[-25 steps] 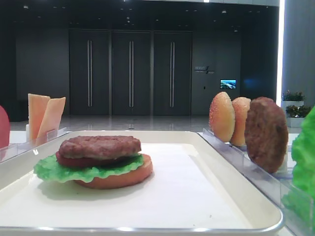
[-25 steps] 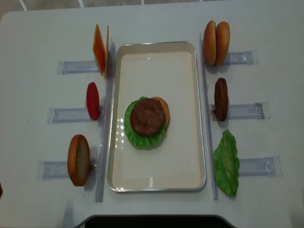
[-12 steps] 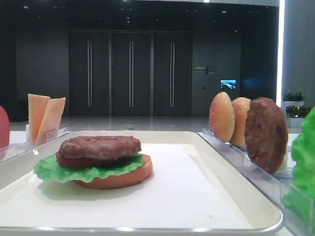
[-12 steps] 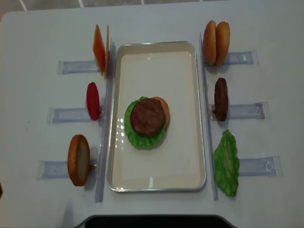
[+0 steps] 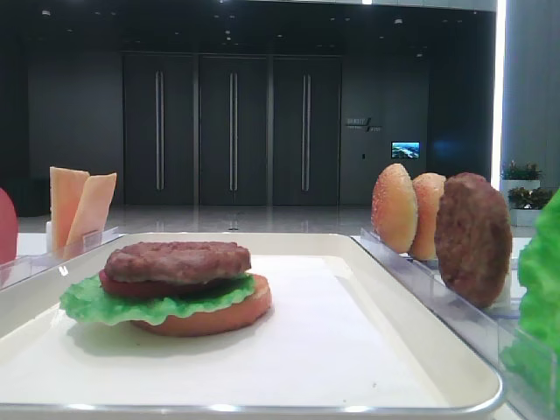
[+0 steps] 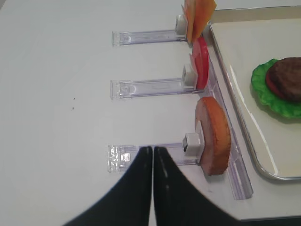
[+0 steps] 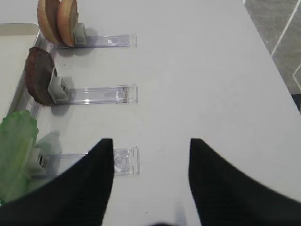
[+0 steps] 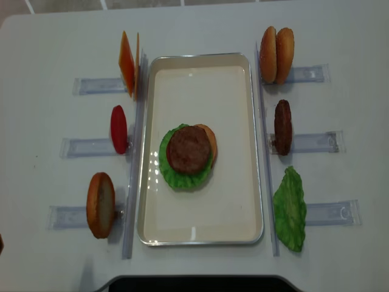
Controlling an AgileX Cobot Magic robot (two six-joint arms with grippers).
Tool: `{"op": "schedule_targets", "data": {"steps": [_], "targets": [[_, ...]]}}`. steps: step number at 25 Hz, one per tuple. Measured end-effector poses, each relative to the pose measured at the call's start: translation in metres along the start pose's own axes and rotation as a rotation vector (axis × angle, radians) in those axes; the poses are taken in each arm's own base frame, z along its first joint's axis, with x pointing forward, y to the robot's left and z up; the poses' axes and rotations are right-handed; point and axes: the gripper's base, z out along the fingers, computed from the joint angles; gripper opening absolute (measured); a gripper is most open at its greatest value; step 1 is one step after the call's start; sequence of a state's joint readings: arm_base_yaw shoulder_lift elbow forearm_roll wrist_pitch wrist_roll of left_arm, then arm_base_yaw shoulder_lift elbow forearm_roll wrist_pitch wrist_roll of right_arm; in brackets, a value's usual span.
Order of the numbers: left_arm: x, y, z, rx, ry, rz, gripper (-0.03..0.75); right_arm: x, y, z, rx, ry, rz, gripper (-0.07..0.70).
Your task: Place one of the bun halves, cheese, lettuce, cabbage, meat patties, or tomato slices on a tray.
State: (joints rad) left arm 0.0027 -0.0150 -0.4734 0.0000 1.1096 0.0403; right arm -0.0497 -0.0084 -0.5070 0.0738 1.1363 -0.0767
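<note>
The left gripper [image 6: 152, 155] hangs well above the bare table with its jaws pressed together and nothing between them, just short of the nearest clear rack [image 6: 141, 153]. The right gripper [image 7: 151, 150] has its jaws half open, also empty, above the end of the rack [image 7: 94, 160] that props up a lettuce leaf [image 7: 16, 150].

The task looks well advanced. On the tray [image 8: 200, 237], a flat bun base [image 5: 210, 317] carries a lettuce leaf [image 5: 131, 302], a tomato slice [image 5: 144, 286] and a meat patty [image 5: 179, 260], stacked slightly left of the tray's middle. No cheese and no top bun sit on it yet, so either could go on next.

Counting from left to right in the overhead view: left of the tray stand one bun half [image 8: 101, 204], one tomato slice [image 8: 119, 129] and two cheese slices [image 8: 129, 63], each on edge in its rack. In the tray sits the four-layer stack. Right of the tray stand two bun halves [image 8: 276, 55], one meat patty [image 8: 282, 126] and the one spare lettuce leaf. No cabbage is visible.
</note>
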Motion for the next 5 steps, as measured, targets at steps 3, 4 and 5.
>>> {"op": "schedule_targets", "data": {"steps": [3, 4, 5], "targets": [[0.0, 0.0, 0.0, 0.0, 0.0, 0.0, -0.007, 0.0, 0.0, 0.0, 0.0, 0.0, 0.0, 0.349], [0.0, 0.0, 0.0, 0.0, 0.0, 0.0, -0.007, 0.0, 0.0, 0.0, 0.0, 0.0, 0.0, 0.349], [0.0, 0.0, 0.0, 0.0, 0.0, 0.0, -0.007, 0.0, 0.0, 0.0, 0.0, 0.0, 0.0, 0.349]]}}
